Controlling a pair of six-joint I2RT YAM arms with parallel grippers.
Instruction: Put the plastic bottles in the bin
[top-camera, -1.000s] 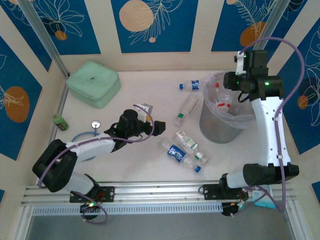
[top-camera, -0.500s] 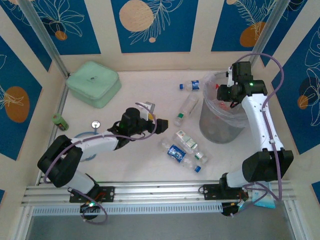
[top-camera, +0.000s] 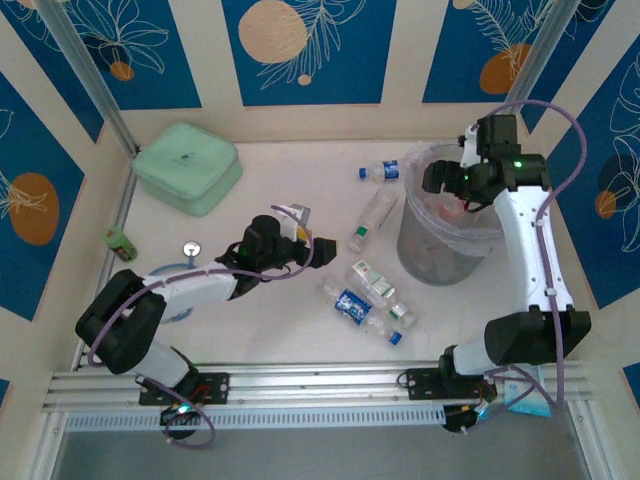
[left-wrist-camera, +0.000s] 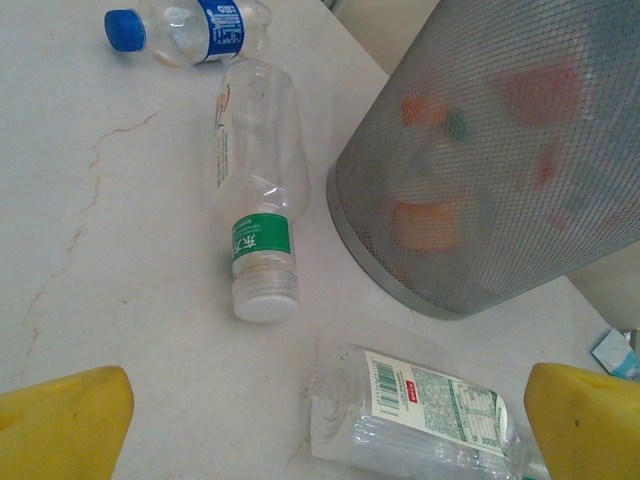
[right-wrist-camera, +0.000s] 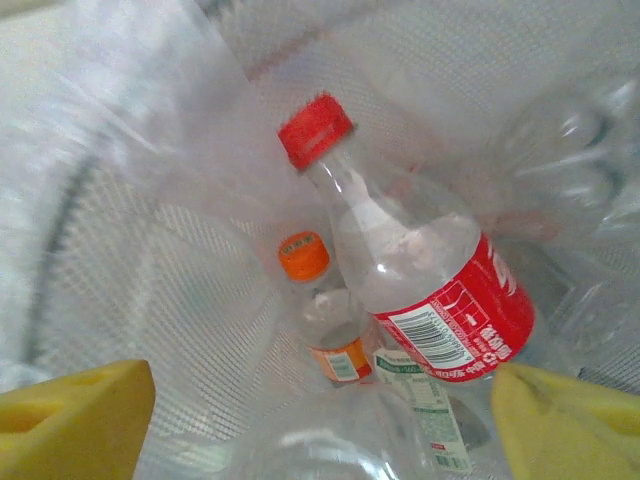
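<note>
Looking down from above, you had the right gripper (top-camera: 437, 180) over the mouth of the bin (top-camera: 425, 255). The left gripper (top-camera: 318, 250) was low over the table, near several plastic bottles (top-camera: 372, 282) lying loose beside the bin. Bottles are round, so I think a bump from an arm could have rolled one out of reach. From up there the right gripper's fingers were too small to read.

The left wrist camera told you more. Its yellow pads (left-wrist-camera: 60, 425) stood wide apart, holding nothing, with the end of a barcode-label bottle (left-wrist-camera: 420, 410) on the table between them. A green-label bottle (left-wrist-camera: 255, 190) lay close to the bin's mesh wall. Reaching for that one, a finger might have hit the bin and pushed it.

The right wrist camera looked straight down into the bin, which the high camera saw as a blur. Its pads (right-wrist-camera: 70, 420) were apart too. A red-capped bottle (right-wrist-camera: 420, 270) was free below them, inside the bin, with an orange-capped bottle (right-wrist-camera: 325, 320) deeper down. The clear bag (right-wrist-camera: 150, 150) hung close, and a finger could have snagged it going up.
</note>
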